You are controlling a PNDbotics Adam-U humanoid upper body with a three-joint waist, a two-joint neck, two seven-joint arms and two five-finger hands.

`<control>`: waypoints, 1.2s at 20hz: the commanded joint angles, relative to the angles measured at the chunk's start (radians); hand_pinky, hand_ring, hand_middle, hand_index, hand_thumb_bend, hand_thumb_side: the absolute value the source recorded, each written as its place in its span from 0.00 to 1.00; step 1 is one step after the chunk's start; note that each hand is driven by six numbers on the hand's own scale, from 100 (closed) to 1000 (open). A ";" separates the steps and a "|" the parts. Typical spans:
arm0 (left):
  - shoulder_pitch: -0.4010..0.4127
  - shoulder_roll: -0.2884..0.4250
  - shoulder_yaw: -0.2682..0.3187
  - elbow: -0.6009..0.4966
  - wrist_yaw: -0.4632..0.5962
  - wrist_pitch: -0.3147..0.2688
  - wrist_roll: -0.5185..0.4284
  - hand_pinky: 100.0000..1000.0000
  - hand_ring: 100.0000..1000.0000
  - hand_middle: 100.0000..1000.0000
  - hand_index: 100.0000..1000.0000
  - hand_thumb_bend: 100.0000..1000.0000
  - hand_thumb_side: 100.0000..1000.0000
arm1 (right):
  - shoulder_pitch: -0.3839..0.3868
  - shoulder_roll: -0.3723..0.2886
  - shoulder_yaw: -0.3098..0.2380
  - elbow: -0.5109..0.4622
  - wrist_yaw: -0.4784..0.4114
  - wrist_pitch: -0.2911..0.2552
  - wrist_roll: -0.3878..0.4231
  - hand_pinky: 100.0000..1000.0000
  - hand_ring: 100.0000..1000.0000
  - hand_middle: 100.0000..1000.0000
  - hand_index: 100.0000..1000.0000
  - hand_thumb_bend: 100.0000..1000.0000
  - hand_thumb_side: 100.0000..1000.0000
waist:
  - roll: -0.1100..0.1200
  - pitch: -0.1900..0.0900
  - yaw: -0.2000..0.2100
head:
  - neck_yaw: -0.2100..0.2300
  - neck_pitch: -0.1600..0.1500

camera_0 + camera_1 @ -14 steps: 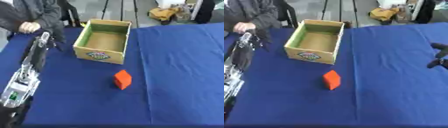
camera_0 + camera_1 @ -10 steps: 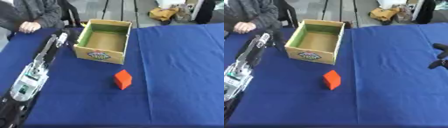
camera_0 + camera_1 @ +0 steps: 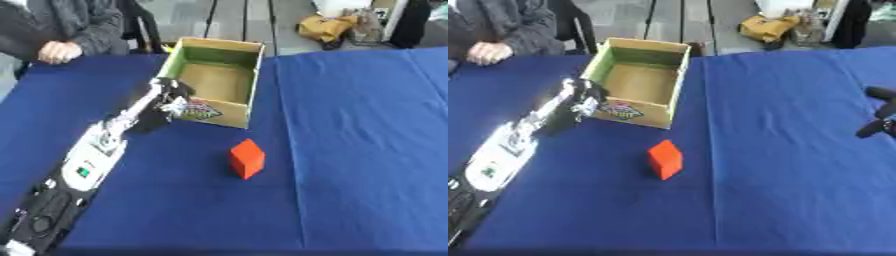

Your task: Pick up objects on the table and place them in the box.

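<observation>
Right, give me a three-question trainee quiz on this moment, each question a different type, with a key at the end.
1. True or false: the orange block already lies inside the open cardboard box.
2. Multiple choice: where is the robot's left hand? A) resting on the orange block; B) by the box's near left corner; C) over the right half of the blue tablecloth.
3. Fill in: the right hand shows only at the ___ edge of the right eye view.

Key
1. False: the block stands on the cloth, nearer the robot than the box.
2. B.
3. Right.
</observation>
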 commanded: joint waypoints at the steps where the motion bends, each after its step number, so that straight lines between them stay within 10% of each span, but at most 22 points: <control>1: -0.043 -0.028 -0.002 0.052 -0.123 -0.025 0.025 0.48 0.59 0.57 0.73 0.15 0.60 | -0.010 -0.022 -0.002 -0.020 -0.004 -0.005 0.003 0.48 0.86 0.50 0.42 0.00 0.68 | -0.004 -0.007 0.000 | 0.004 -0.006; 9: -0.122 -0.126 0.001 0.187 -0.440 -0.076 0.138 0.55 0.62 0.60 0.75 0.57 0.52 | -0.017 -0.021 0.004 -0.020 -0.002 -0.010 0.010 0.48 0.86 0.50 0.42 0.00 0.68 | -0.007 0.001 -0.005 | 0.011 -0.008; 24: -0.156 -0.224 0.012 0.299 -0.639 -0.166 0.194 0.56 0.61 0.59 0.74 0.73 0.64 | -0.029 -0.022 0.011 -0.020 -0.001 -0.015 0.020 0.48 0.86 0.50 0.42 0.00 0.67 | -0.009 0.013 -0.024 | 0.022 -0.015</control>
